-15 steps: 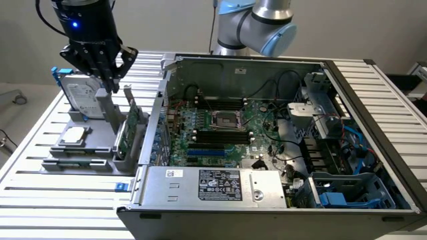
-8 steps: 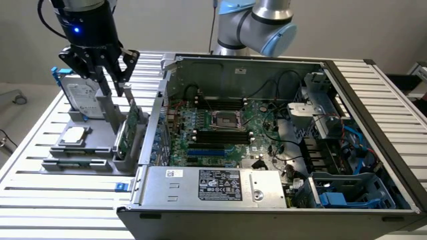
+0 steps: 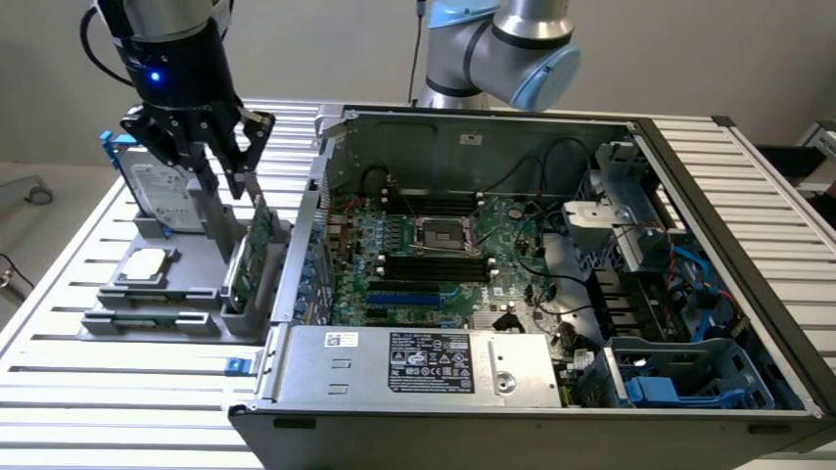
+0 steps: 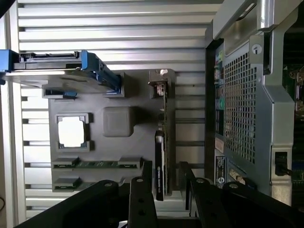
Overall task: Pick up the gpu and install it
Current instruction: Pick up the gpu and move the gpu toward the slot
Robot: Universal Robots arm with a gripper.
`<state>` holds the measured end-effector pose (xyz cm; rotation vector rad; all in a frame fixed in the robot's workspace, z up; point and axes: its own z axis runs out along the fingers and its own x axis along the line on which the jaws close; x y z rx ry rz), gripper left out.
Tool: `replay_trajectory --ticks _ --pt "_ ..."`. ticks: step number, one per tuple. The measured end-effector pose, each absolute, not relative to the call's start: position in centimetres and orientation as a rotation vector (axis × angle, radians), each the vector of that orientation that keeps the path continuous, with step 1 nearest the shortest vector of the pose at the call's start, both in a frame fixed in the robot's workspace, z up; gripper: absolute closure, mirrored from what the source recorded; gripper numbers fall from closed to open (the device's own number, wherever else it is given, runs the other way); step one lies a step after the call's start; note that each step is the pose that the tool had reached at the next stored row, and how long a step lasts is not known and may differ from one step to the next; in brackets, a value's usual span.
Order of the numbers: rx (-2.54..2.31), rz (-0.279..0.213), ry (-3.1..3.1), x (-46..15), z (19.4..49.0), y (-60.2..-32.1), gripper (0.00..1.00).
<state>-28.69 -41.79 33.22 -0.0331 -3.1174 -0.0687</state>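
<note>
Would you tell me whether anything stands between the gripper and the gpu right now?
Nothing visible does. The open gripper sits just above the gpu, which stands on edge in the gray holder; the blue-framed hard drive is off to one side.

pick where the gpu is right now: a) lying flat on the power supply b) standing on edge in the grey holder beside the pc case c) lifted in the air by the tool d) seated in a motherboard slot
b: the gpu stands on edge in the grey holder beside the pc case, with the open tool over it, not gripping it.
</note>
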Motion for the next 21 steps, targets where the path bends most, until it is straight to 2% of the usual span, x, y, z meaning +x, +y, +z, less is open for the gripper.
replay_trajectory --ticks 21 --pt "-0.033 -0.069 -3.117 -28.9 29.4 -41.9 0.64"
